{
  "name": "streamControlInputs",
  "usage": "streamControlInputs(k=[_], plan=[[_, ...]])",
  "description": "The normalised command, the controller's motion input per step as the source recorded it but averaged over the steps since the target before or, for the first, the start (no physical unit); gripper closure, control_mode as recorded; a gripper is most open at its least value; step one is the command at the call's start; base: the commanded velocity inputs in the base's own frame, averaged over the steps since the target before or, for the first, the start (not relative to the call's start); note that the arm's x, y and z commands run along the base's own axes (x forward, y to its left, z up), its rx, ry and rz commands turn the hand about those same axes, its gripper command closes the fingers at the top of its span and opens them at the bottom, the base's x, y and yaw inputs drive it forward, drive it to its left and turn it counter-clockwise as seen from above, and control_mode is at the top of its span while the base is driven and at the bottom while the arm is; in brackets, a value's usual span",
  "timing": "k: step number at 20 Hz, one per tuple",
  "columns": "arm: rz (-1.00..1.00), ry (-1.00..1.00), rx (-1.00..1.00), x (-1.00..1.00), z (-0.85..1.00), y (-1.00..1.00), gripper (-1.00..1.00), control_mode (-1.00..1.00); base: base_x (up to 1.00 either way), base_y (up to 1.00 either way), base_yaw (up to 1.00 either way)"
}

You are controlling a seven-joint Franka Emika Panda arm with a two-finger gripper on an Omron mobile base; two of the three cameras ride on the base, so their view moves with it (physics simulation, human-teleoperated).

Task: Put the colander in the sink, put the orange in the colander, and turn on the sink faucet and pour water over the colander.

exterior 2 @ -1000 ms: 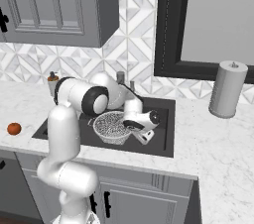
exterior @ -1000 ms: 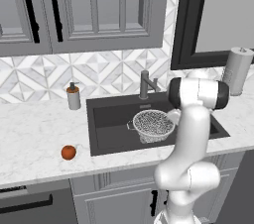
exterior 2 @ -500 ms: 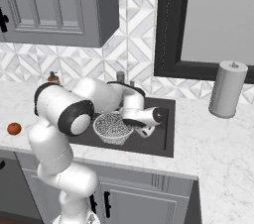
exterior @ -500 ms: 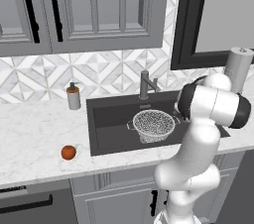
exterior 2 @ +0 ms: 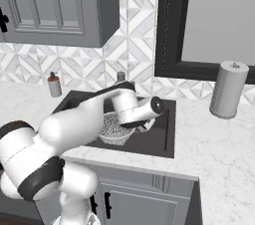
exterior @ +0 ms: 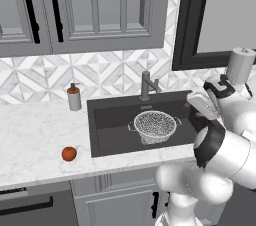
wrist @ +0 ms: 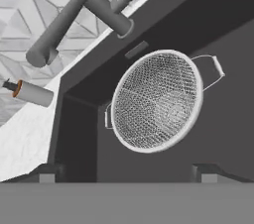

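The colander (exterior: 155,125) stands upright on the floor of the dark sink (exterior: 112,126), right of its middle and in front of the faucet (exterior: 147,85). In the hand view I look down on the colander (wrist: 158,100), with the faucet (wrist: 74,12) beyond it. My gripper (wrist: 127,172) is open with nothing between its fingertips (wrist: 47,173), which stand wide apart. It hovers over the sink's right side, above and beside the colander (exterior 2: 113,130), not touching it. The orange (exterior: 69,153) lies on the marble counter left of the sink.
A grey soap dispenser (exterior: 74,97) with a brown pump stands at the back left of the sink. A paper towel roll (exterior 2: 228,89) stands on the counter (exterior 2: 219,144) at the right. Wall cabinets (exterior: 90,10) hang above.
My arm has swung round to the right and my hand has lifted away from the colander's rim. The colander stays put in the sink; the orange has not moved.
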Motion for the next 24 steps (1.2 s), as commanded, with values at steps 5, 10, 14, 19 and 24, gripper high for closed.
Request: streamControlInputs(k=[5, 10, 14, 19, 24], plan=[[0.0, -0.06, -0.13, -0.89, 1.0, 0.54, -1.0, -1.0, 0.0, 0.0, 0.0], [0.0, 0.0, -0.22, -0.5, 0.82, 1.0, -1.0, -1.0, 0.0, 0.0, 0.0], [0.03, 0.09, -0.21, -0.21, 0.57, 1.0, -1.0, -1.0, 0.0, 0.0, 0.0], [0.16, 0.23, -0.18, -0.21, 0.34, 1.0, -1.0, -1.0, 0.0, 0.0, 0.0], [0.27, 0.29, -0.12, -0.25, 0.02, 0.94, -1.0, -1.0, 0.0, 0.0, 0.0]])
